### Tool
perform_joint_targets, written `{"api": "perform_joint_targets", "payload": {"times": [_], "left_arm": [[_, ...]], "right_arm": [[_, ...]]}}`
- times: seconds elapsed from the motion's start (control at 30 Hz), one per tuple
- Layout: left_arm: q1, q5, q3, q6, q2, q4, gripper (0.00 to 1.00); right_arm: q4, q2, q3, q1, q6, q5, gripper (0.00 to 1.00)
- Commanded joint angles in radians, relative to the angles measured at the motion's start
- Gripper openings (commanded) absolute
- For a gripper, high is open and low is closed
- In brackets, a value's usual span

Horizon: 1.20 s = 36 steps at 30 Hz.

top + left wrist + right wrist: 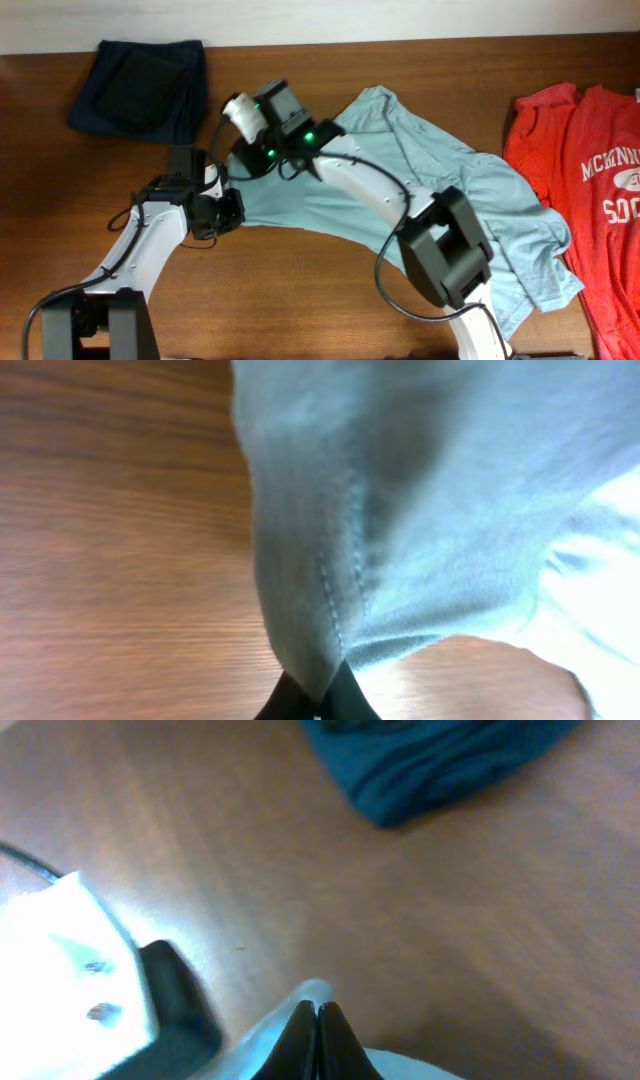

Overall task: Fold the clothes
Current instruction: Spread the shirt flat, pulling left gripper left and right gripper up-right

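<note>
A pale grey-teal T-shirt lies slantwise across the middle of the wooden table. My left gripper is at the shirt's lower left edge. In the left wrist view it is shut on a fold of that shirt, which stretches away from the fingers. My right gripper reaches over the shirt to its upper left corner. In the right wrist view it is shut on a thin edge of the pale shirt. A red T-shirt with white lettering lies flat at the right edge.
A dark navy folded garment rests at the back left and shows ahead of the right fingers. The right arm crosses above the pale shirt. Bare wood lies in front of the shirt.
</note>
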Motion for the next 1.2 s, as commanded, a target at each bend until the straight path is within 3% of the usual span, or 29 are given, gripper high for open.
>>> {"api": "perform_joint_targets", "payload": {"times": [0.0, 0.2, 0.27, 0.33, 0.37, 0.4, 0.43, 0.47, 0.5, 0.57, 0.67, 0.8, 0.9, 1.0, 1.1, 1.17], "left_arm": [[0.004, -0.112, -0.003, 0.012, -0.019, -0.025, 0.01], [0.004, -0.168, -0.003, 0.013, -0.019, -0.076, 0.01], [0.004, -0.189, -0.003, 0.013, -0.019, -0.088, 0.0], [0.004, -0.189, -0.003, 0.013, -0.019, -0.094, 0.01], [0.004, -0.189, -0.003, 0.013, -0.019, -0.099, 0.06], [0.004, -0.189, -0.003, 0.013, -0.019, -0.105, 0.18], [0.004, -0.187, -0.003, 0.013, -0.019, -0.112, 0.38], [0.004, -0.187, -0.003, 0.014, -0.019, -0.116, 0.62], [0.004, -0.187, -0.003, 0.039, -0.019, -0.117, 0.74], [0.004, -0.187, -0.002, 0.078, -0.024, -0.117, 0.81], [0.004, -0.186, 0.016, 0.089, -0.057, -0.108, 0.82], [0.003, -0.162, 0.082, 0.107, -0.122, -0.012, 0.81], [0.003, -0.108, 0.09, 0.148, -0.118, 0.124, 0.61], [0.003, -0.066, 0.09, 0.148, -0.09, 0.238, 0.26], [0.002, -0.013, 0.09, 0.148, -0.029, 0.316, 0.07], [-0.008, -0.001, 0.09, 0.148, 0.012, 0.334, 0.02]], "right_arm": [[0.016, 0.02, 0.022, 0.042, 0.006, -0.025, 0.04], [0.04, 0.022, 0.022, 0.071, 0.006, -0.024, 0.05], [0.05, 0.022, 0.022, 0.071, 0.006, -0.024, 0.13], [0.053, 0.022, 0.022, 0.07, 0.006, -0.024, 0.36], [0.054, 0.022, 0.022, 0.069, 0.006, -0.024, 0.55], [0.055, 0.022, 0.023, 0.069, 0.006, -0.024, 0.69], [0.063, 0.022, 0.023, 0.069, 0.006, -0.024, 0.87], [0.075, 0.021, 0.023, 0.068, 0.006, -0.025, 0.92], [0.095, 0.013, 0.023, 0.061, 0.006, -0.026, 0.97], [0.106, -0.018, 0.026, 0.041, 0.006, -0.025, 0.98], [0.073, -0.072, 0.043, -0.003, 0.006, -0.025, 0.98], [-0.1, -0.169, 0.064, -0.131, 0.006, -0.025, 0.98], [-0.241, -0.206, 0.064, -0.219, 0.006, -0.024, 0.9], [-0.383, -0.224, 0.064, -0.321, 0.006, -0.017, 0.85], [-0.521, -0.224, 0.063, -0.442, 0.006, -0.016, 0.81], [-0.579, -0.222, 0.061, -0.504, 0.002, 0.008, 0.81]]}}
